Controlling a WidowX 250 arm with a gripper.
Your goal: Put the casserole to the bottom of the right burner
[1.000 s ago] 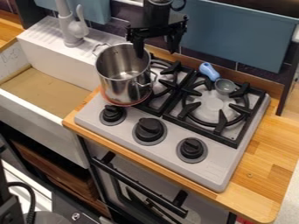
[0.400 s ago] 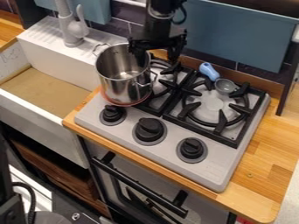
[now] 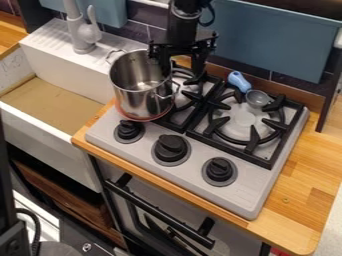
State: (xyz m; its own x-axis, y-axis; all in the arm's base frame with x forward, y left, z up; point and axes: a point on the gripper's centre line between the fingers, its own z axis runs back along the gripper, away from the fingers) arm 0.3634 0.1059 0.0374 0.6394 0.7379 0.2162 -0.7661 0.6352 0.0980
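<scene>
The metal saucepot (image 3: 141, 95) stands upright at the left side of the stove (image 3: 194, 177), over part of the left burner grate (image 3: 190, 95). Its body is a deep, straight-walled cylinder of polished metal with a reddish band around the base. The open mouth faces up; the inner floor shows bright reflections. The long axis is vertical. Two loop handles project from opposite sides of the rim area, one toward the faucet (image 3: 83, 35), the other toward the right front.

The gripper (image 3: 182, 66) points down at the rear right rim of the saucepot. Its jaws are spread: one finger overlaps the rim area, the other is outside, above the rear of the left burner grate. Contact with the rim cannot be determined.

A small round scoop (image 3: 258, 98) with a smooth blue handle rests at the rear of the right burner grate (image 3: 251, 142), handle toward the wall. The white, straight-sided sink (image 3: 40, 132) has a flat tan bottom. The countertop (image 3: 300, 185) is grained wood.
</scene>
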